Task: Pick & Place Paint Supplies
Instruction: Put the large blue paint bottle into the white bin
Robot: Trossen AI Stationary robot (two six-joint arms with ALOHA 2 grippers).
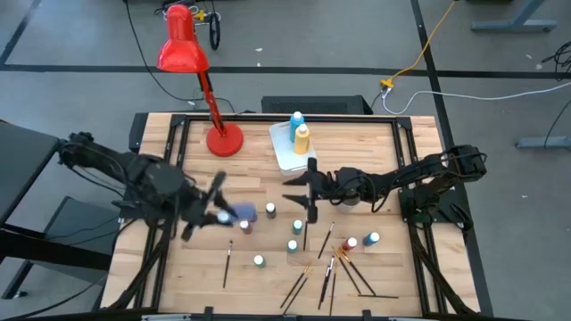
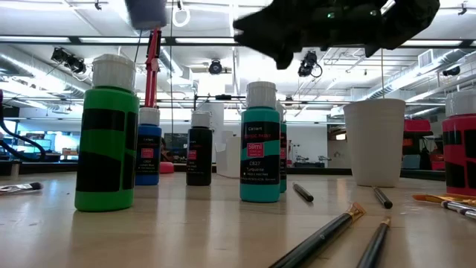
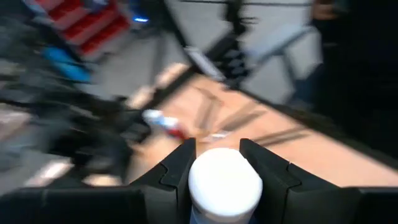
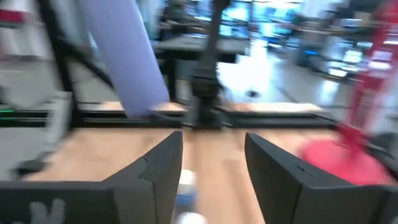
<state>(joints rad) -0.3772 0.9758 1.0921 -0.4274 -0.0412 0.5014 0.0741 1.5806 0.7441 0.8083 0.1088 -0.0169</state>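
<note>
High view: two bottles (image 1: pixel 299 132) sit in the tub (image 1: pixel 284 150) beyond the gaping, empty right gripper (image 1: pixel 303 190); left gripper (image 1: pixel 219 207) clamps a white-capped bottle (image 3: pixel 224 185); many remain.

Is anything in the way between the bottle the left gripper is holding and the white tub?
Nothing visible blocks it. The left gripper holds a white-capped paint bottle over the wooden table's left half; bare wood lies between it and the white rectangular tub. The red desk lamp's base sits just left of the tub, close to that path.
</note>
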